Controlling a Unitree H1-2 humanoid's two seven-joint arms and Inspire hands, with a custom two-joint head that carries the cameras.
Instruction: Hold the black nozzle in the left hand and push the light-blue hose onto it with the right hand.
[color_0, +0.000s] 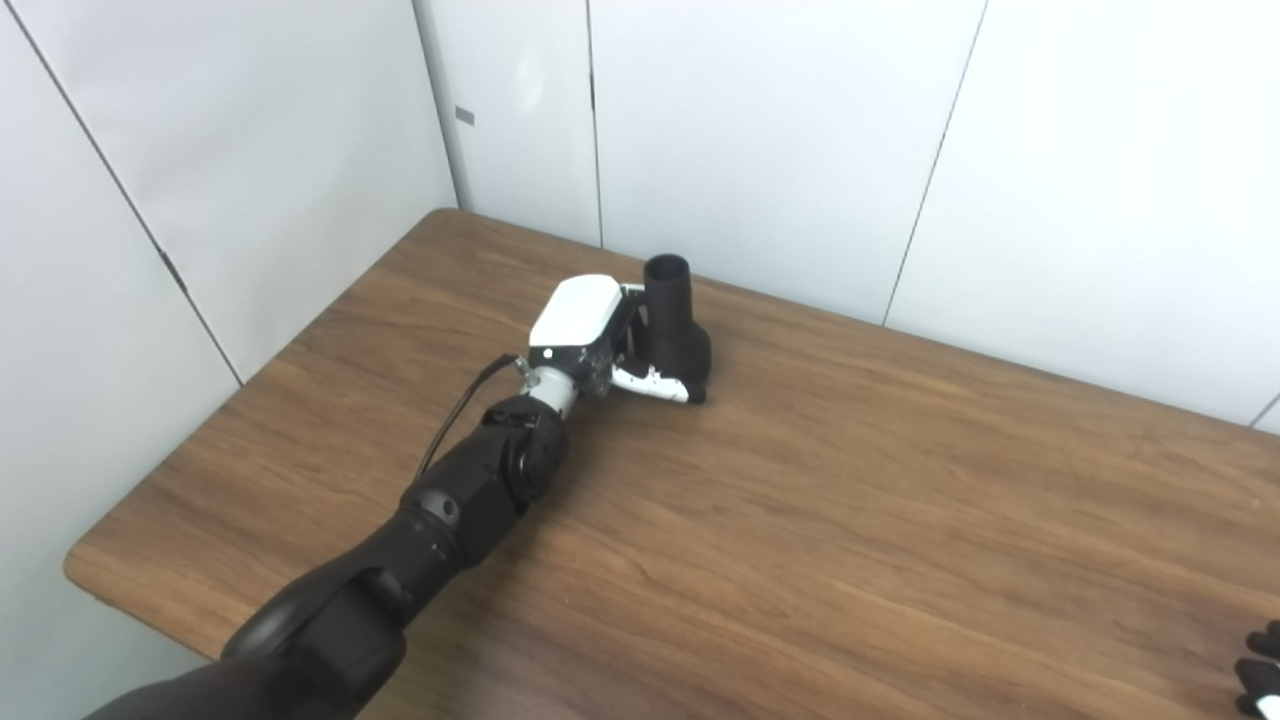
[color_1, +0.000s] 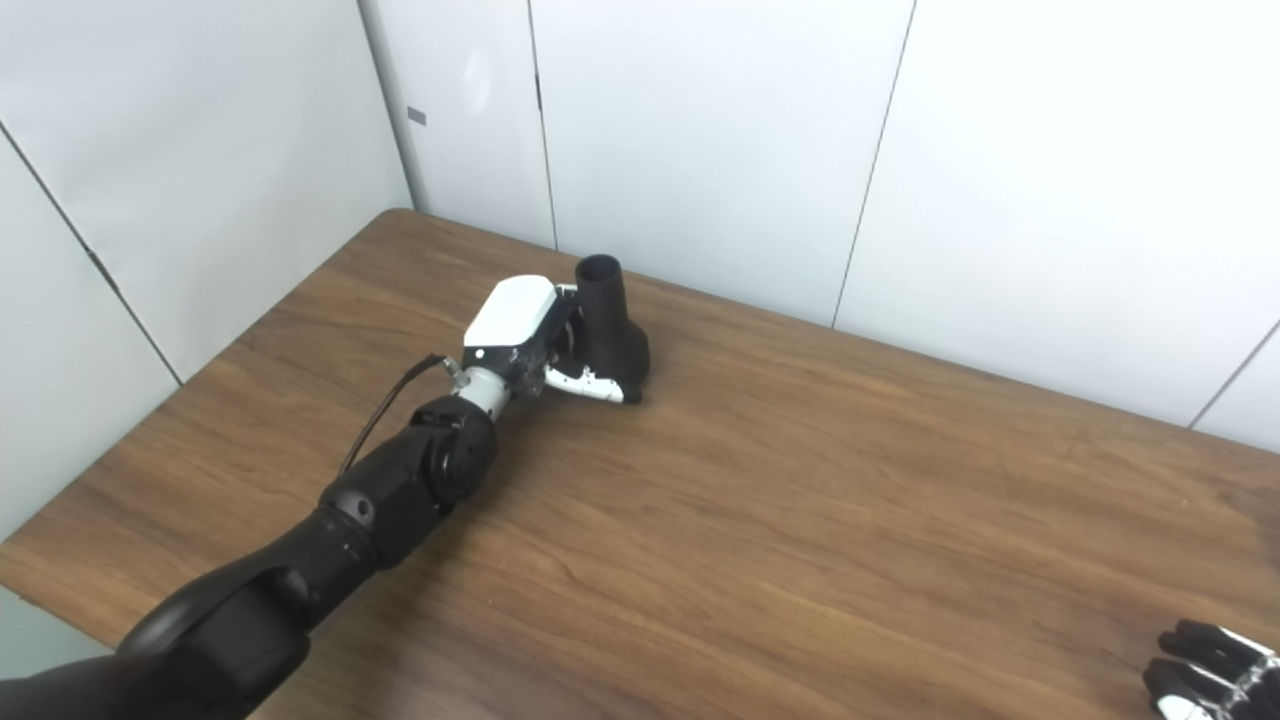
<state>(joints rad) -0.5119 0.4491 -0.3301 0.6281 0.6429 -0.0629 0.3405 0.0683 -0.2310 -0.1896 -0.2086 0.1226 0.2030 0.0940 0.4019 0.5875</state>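
While our left arm (color_0: 470, 500) reaches from the lower left of the frame toward the upper middle, the left robot hand (color_0: 590, 340) sits against the black nozzle (color_0: 675, 325) with its fingers curled around the nozzle's far side and the thumb (color_0: 655, 383) lying across its wide base. We have hold of the nozzle there, a little above the centre of the wooden surface (color_0: 900, 520), close to the white wall panels (color_0: 780, 130) at the back. It stands with its broad base on the wood and its narrow open mouth pointing up. Our right robot hand (color_1: 1215, 655) only peeks in at the lower right corner, dark fingers low over the wood, well apart from the nozzle; we cannot tell whether it is open or closed.
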